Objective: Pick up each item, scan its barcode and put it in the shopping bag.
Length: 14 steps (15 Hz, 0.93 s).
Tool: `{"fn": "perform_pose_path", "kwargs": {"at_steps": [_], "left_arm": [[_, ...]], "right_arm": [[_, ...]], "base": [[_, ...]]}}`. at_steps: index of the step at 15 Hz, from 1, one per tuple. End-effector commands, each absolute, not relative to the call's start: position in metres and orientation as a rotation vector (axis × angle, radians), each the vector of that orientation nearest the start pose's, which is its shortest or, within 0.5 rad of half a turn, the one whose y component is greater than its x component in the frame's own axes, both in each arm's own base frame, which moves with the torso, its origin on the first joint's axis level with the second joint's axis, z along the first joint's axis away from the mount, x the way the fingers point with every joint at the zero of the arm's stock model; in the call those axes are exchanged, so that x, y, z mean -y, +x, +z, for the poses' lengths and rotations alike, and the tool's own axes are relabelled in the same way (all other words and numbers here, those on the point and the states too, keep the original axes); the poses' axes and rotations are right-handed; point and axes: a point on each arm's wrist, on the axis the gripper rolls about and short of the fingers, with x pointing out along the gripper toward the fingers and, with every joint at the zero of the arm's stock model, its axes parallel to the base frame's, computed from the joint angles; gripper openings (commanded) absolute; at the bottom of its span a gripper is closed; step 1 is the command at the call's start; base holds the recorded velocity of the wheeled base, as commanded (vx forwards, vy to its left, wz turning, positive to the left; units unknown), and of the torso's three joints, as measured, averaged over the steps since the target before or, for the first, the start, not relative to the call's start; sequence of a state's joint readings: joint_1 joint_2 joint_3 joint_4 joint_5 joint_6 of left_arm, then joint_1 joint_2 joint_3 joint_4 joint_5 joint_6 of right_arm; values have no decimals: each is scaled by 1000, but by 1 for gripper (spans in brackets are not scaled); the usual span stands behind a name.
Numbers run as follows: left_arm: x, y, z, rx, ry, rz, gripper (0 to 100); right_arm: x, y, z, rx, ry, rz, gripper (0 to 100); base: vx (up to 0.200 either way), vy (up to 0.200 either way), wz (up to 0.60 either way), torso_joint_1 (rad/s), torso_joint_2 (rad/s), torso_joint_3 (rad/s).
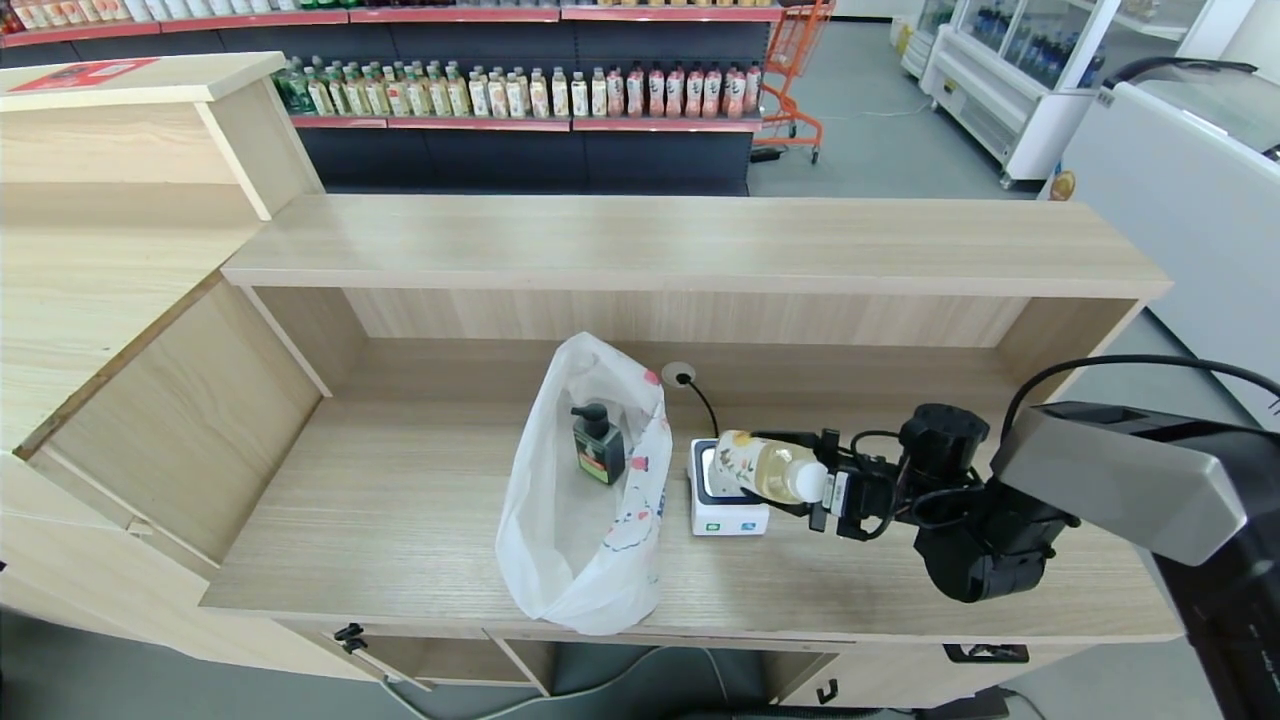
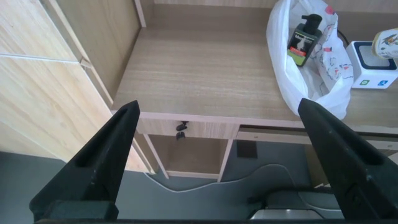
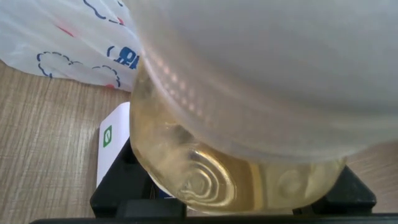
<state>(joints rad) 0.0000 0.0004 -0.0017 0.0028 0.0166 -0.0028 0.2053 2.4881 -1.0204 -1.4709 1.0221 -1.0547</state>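
Observation:
A clear bottle of yellow drink (image 1: 752, 466) with a white cap lies sideways in my right gripper (image 1: 806, 482), which is shut on it near the cap end. The bottle hangs just above the white scanner (image 1: 730, 518) on the counter. In the right wrist view the bottle (image 3: 236, 93) sits close up over the scanner (image 3: 115, 134). Left of the scanner stands the open white shopping bag (image 1: 590, 565), holding a dark pump bottle (image 1: 598, 447). My left gripper (image 2: 217, 168) is open, off the counter's front left, with the bag (image 2: 292, 81) far from it.
A raised wooden ledge (image 1: 690, 245) runs along the back of the counter (image 1: 380, 520). The scanner's black cable goes to a grommet (image 1: 678, 374) behind it. A side panel walls the counter on the left. Store shelves and freezers stand beyond.

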Motion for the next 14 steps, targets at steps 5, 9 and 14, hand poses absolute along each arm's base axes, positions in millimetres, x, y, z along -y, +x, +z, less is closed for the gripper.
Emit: {"fn": "perform_pose_path", "kwargs": {"at_steps": [5,9,14], "left_arm": [[0,-23,76,-2,-3,17,100],[0,-23,76,-2,-3,17,100],[0,-23,76,-2,-3,17,100]], "right_arm": [[-107,413,4,627,-907,1112,0],[-106,413,14,644,-911,1101,0],[-106,409,49,645,-844,1094,0]], "base": [[0,0,0,0,0,0],[0,0,0,0,0,0],[0,0,0,0,0,0]]}}
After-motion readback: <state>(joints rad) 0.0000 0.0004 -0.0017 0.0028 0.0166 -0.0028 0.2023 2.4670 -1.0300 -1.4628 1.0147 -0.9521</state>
